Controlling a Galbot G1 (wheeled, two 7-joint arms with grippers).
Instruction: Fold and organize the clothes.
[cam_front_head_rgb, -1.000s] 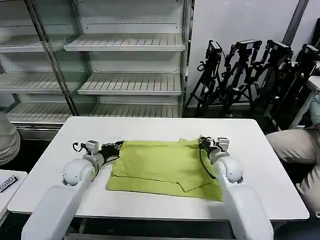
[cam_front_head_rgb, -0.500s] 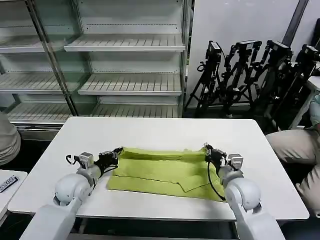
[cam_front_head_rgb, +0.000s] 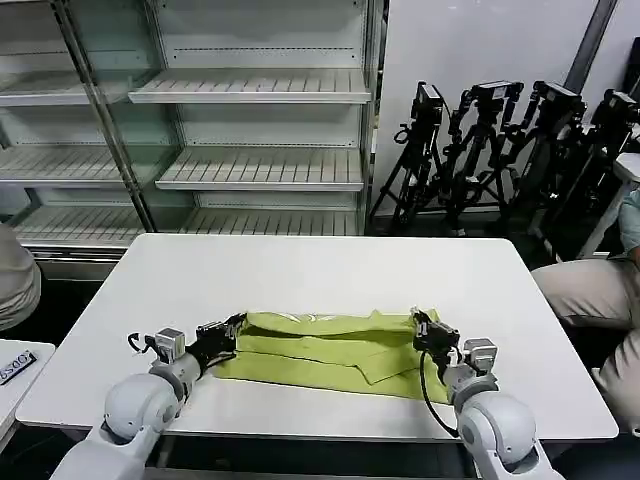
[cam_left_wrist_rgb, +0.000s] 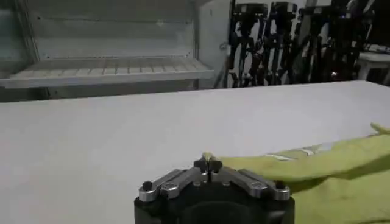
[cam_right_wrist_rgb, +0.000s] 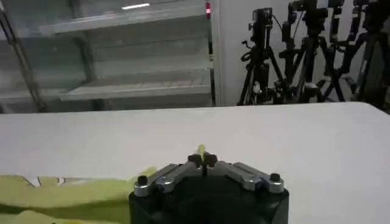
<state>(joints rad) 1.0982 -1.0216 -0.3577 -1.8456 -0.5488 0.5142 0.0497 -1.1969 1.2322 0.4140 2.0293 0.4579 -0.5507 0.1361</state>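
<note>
White table (cam_front_head_rgb: 300, 270) before shelves (cam_front_head_rgb: 250, 120); both jaws pinch the T-shirt (cam_front_head_rgb: 320, 345).

Premises: a robotics lab or test studio. A white work table (cam_front_head_rgb: 300, 270) stands in the foreground; bare white retail-style shelving (cam_front_head_rgb: 250, 130) lines the far left wall; a cluster of black camera tripods (cam_front_head_rgb: 500, 150) stands far right.
</note>
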